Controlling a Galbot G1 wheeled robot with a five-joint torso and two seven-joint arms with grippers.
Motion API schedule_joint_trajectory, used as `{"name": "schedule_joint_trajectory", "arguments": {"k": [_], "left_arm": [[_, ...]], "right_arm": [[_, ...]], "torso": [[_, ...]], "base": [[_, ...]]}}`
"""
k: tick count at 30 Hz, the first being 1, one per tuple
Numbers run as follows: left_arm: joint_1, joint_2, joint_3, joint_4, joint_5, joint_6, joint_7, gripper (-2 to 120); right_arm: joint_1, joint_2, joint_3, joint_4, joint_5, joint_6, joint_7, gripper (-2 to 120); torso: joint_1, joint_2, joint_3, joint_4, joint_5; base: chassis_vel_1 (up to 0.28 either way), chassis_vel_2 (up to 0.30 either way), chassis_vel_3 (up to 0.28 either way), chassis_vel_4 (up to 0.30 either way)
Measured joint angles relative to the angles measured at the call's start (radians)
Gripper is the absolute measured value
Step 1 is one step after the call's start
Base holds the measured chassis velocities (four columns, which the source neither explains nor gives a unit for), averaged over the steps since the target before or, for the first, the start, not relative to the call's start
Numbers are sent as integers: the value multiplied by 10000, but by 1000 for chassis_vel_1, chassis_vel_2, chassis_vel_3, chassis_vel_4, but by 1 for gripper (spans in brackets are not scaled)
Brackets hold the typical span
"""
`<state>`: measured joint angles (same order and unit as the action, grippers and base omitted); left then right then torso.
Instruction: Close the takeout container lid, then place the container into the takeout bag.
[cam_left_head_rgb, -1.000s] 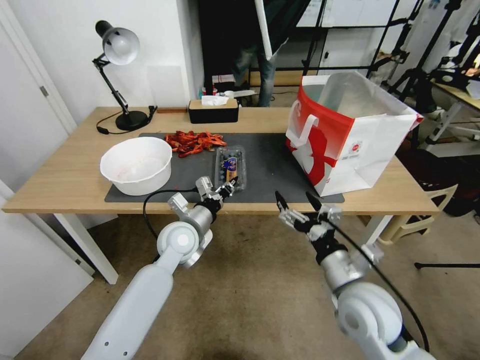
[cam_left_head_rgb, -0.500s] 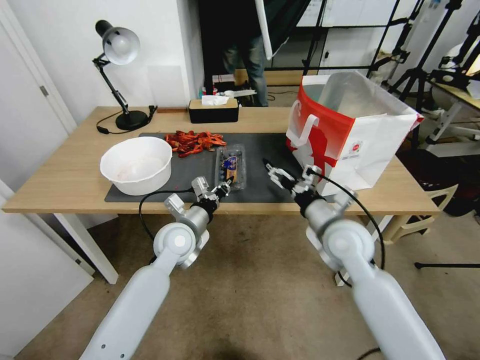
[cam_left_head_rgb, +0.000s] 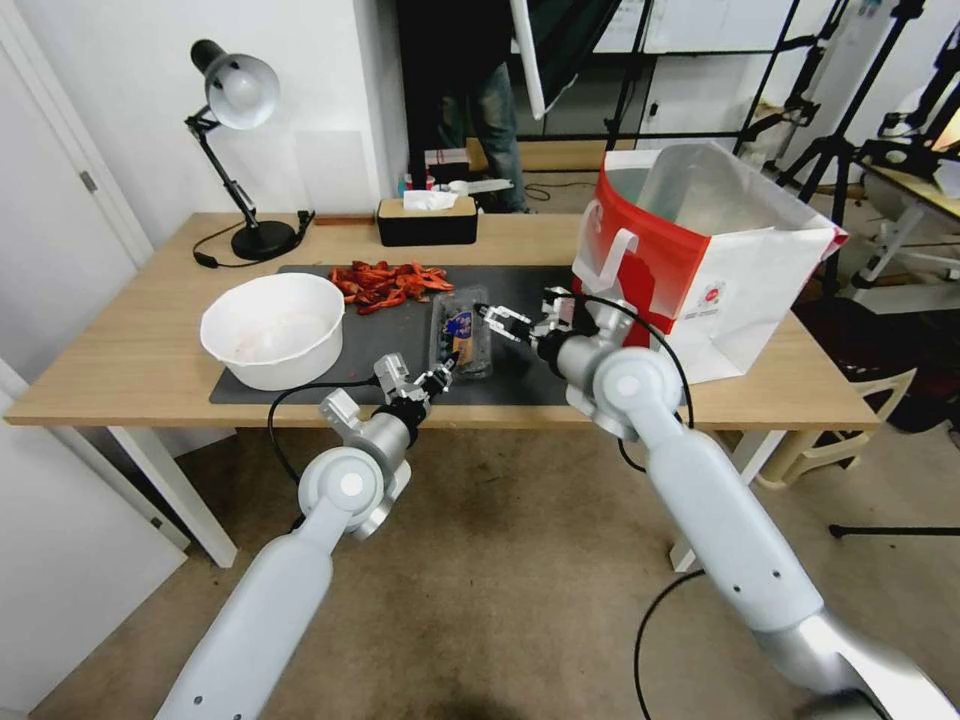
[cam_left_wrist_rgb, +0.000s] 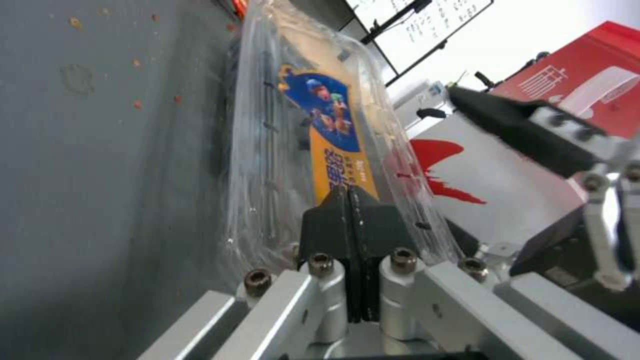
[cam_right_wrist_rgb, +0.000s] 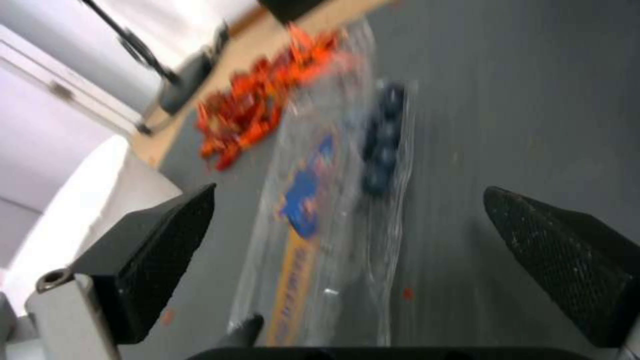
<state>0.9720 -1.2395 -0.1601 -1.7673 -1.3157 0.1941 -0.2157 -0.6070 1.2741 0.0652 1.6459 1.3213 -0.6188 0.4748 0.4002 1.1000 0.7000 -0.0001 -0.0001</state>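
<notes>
Clear clamshell (cam_left_head_rgb: 461, 334) steadied by left gripper (cam_left_head_rgb: 440, 375), jaws pressed together on lid (cam_left_wrist_rgb: 333, 125); right gripper (cam_left_head_rgb: 497, 322) jaws spread, likely to grasp it.

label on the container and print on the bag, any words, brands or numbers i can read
No text reads clearly enough to quote.
Lid label: blue and orange, cartoon picture, characters on the orange strip too blurred to read.
Bag: small red round logo with tiny lines beneath, too small to read.
Bag's red face in the left wrist view: large white graphic, cut off, not legible.
Whiteboard behind: writing too small to read.
</notes>
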Motion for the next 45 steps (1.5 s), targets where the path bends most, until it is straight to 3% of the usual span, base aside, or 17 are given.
{"name": "schedule_joint_trajectory", "arguments": {"k": [8, 22, 28, 31, 35, 38, 41, 43, 45], "left_arm": [[8, -12, 48, 71, 118, -22, 68, 0], [-90, 12, 140, 150, 145, -52, 111, 0], [-72, 15, 145, 143, 150, -59, 129, 0], [-23, 29, 147, 54, 151, -62, 129, 0], [-4, 45, 147, 21, 151, -63, 129, 0], [13, 54, 130, 12, 151, -67, 129, 0], [23, 53, 116, 6, 151, -72, 130, 0], [50, 47, 70, -3, 149, -99, 154, 0], [63, 47, 44, -11, 150, -110, 173, 0]], "right_arm": [[479, 268, -282, -507, 414, -750, 625, 100], [1151, 751, -581, -1599, 926, -1074, 865, 99], [1322, 1085, -551, -1957, 1027, -1124, 1095, 85], [1314, 1176, -538, -2040, 1019, -1122, 1176, 68], [1298, 1165, -536, -2046, 1020, -1122, 1196, 59], [1273, 1103, -501, -2074, 1027, -1122, 1216, 44], [1259, 1064, -488, -2083, 1029, -1122, 1216, 38], [1237, 1028, -448, -2090, 1044, -1122, 1208, 25], [1228, 1026, -426, -2091, 1044, -1122, 1195, 22]], "torso": [[0, 0, 1, 0, 1], [-2, -1, 0, 0, 0], [-2, 0, -1, 0, 0], [-2, 0, -2, -3, 0], [-2, 0, -2, -2, 1], [-3, 0, -2, 0, 1], [-2, 0, -1, 1, 2], [-3, 0, -1, 3, 2], [-2, 0, -1, 3, 3]], "base": [[0, 0, 0, 0], [0, 0, 0, 0], [0, 0, 0, 0], [0, 0, 0, 0], [0, 0, 0, 0], [0, 0, 0, 0], [0, 0, 0, 0], [0, 0, 0, 0], [0, 0, 0, 0]]}}
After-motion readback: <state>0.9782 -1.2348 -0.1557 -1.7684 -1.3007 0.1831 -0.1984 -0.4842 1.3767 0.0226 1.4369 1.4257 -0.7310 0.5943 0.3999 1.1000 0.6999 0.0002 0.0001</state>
